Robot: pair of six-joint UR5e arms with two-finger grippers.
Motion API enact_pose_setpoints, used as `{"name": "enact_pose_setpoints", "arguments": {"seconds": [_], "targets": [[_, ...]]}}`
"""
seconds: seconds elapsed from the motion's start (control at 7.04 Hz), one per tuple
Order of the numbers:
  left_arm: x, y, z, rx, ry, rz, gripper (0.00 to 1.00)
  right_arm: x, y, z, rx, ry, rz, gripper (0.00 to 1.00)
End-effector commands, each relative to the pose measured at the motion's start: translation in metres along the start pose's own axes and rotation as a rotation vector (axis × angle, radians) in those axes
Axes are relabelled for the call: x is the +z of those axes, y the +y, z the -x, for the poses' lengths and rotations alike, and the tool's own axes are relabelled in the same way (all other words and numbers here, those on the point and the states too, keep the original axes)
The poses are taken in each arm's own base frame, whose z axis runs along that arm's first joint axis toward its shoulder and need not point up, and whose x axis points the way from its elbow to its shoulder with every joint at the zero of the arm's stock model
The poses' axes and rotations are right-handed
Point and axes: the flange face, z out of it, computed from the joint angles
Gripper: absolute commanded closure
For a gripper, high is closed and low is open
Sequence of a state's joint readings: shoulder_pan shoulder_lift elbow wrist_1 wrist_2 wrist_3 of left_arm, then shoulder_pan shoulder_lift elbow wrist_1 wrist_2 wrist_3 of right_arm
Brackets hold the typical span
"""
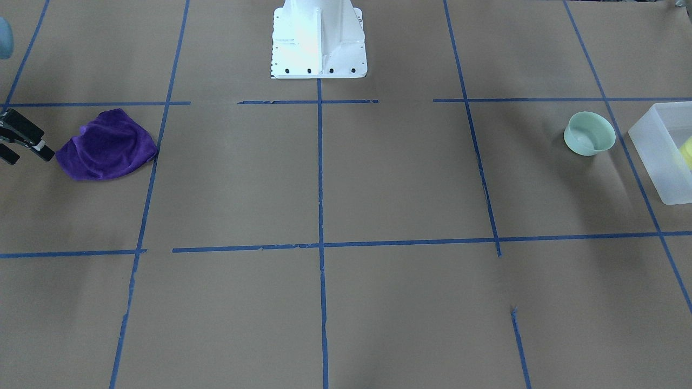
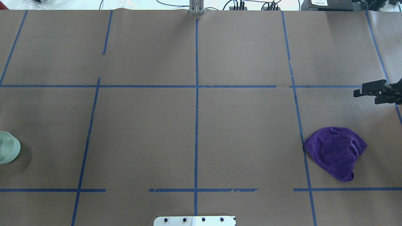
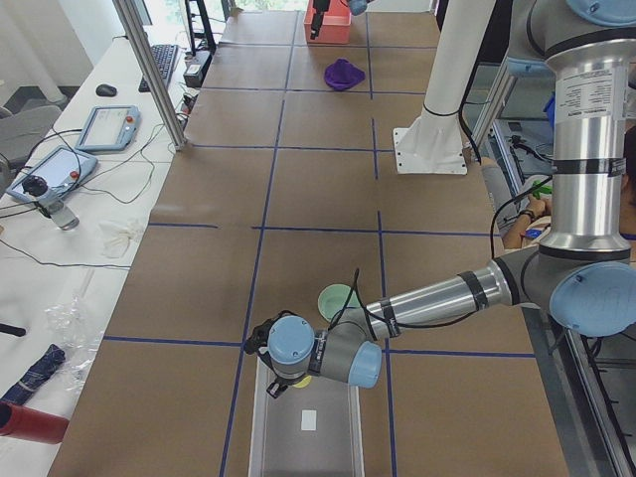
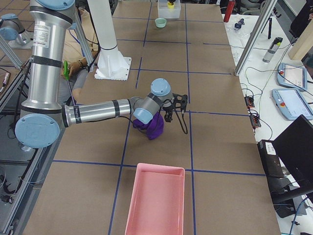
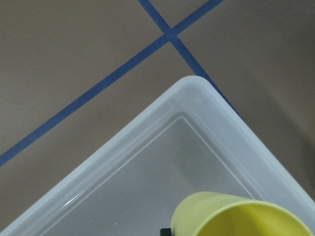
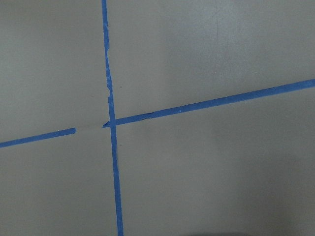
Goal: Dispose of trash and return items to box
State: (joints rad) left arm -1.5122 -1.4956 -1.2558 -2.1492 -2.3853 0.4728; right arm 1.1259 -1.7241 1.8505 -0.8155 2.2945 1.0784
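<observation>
The mint-green bowl (image 1: 589, 133) stands upright on the table beside the frosted box (image 1: 657, 156); it also shows at the overhead view's left edge (image 2: 8, 152). The yellow cup (image 5: 241, 216) is inside the box's corner (image 5: 197, 98), close under the left wrist camera. The left gripper (image 3: 273, 373) hangs over the box's (image 3: 303, 437) near end, right by the cup (image 3: 301, 381); I cannot tell if it is open or shut. My right gripper (image 2: 366, 95) is open and empty, hovering beyond a purple cloth (image 2: 336, 152).
The crumpled purple cloth (image 1: 107, 145) lies on the robot's right side. A pink tray (image 4: 155, 200) sits at the table's right end. The white robot base (image 1: 318, 40) stands at the middle of the robot's edge. Blue tape lines grid the brown table.
</observation>
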Motion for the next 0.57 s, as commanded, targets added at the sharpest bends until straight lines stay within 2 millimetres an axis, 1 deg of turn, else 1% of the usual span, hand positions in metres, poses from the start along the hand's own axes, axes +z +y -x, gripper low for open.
{"name": "enact_pose_setpoints", "arguments": {"seconds": [0.0, 0.14, 0.28, 0.43], "targets": [[0.008, 0.01, 0.004, -0.003, 0.003, 0.005, 0.52, 0.0, 0.0, -0.001, 0.001, 0.001, 0.001, 0.0], [0.009, 0.011, 0.004, -0.004, 0.002, 0.007, 0.39, 0.0, 0.0, 0.0, -0.001, -0.001, -0.002, 0.0], [0.007, 0.009, 0.003, 0.002, -0.001, 0.001, 0.38, 0.001, -0.001, 0.002, -0.004, -0.003, -0.001, 0.0], [-0.011, -0.014, -0.007, 0.042, -0.021, -0.035, 0.38, 0.0, -0.001, 0.001, -0.001, -0.001, 0.0, 0.0]]}}
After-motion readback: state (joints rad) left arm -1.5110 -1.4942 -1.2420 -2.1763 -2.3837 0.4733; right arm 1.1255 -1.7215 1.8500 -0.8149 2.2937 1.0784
